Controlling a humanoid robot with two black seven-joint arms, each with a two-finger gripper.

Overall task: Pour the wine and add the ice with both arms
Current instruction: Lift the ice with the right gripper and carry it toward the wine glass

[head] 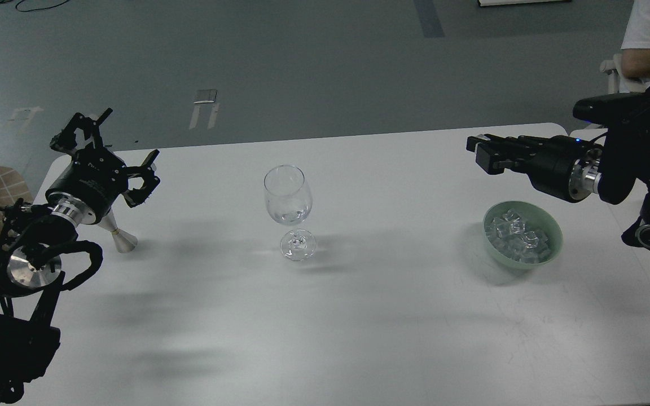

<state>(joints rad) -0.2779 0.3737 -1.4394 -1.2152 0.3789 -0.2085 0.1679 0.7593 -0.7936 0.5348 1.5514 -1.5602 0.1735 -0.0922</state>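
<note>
I hold my right pincer (480,153), closed on what I cannot tell, above the ice (519,235) at right to carry toward the centre glass (288,197); the left pincer (112,148) waits spread, empty.

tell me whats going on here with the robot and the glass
A two-armed robot is working at a white table. A wine glass stands upright in the middle with a little clear liquid at the bottom. The right claw hangs above the table, beyond a green bowl of ice cubes; whether it holds a cube cannot be told. The left claw is open near a small metal cup.
</note>
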